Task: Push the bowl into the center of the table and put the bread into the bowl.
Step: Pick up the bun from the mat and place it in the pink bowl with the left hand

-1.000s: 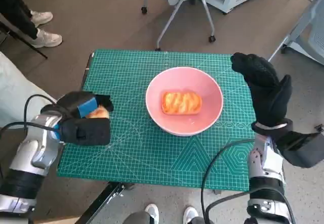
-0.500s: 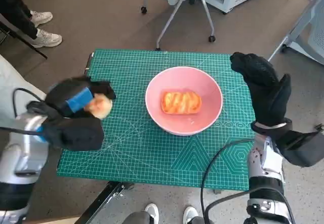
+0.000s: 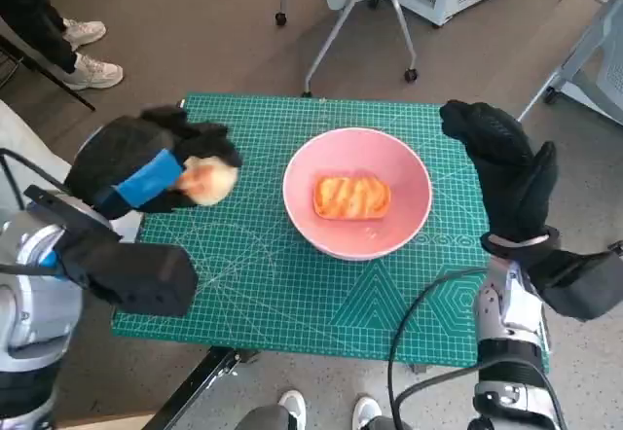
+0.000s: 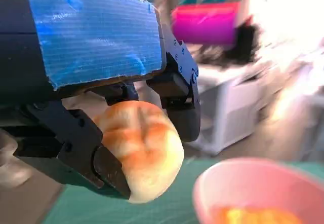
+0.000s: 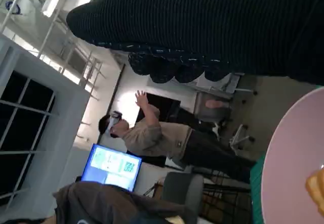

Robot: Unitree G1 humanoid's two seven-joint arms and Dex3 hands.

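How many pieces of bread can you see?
2. One orange-glazed rectangular bread lies inside the pink round bowl. One pale round bread roll is held in the fingers of the blue-taped black left hand, above the green mat.

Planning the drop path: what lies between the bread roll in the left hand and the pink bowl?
Only bare green mat separates roll from bowl, in the head view.

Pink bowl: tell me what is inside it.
One orange-striped bread piece lies in the pink bowl. The bowl floor under it is hidden. A round roll is outside, held by the left hand.
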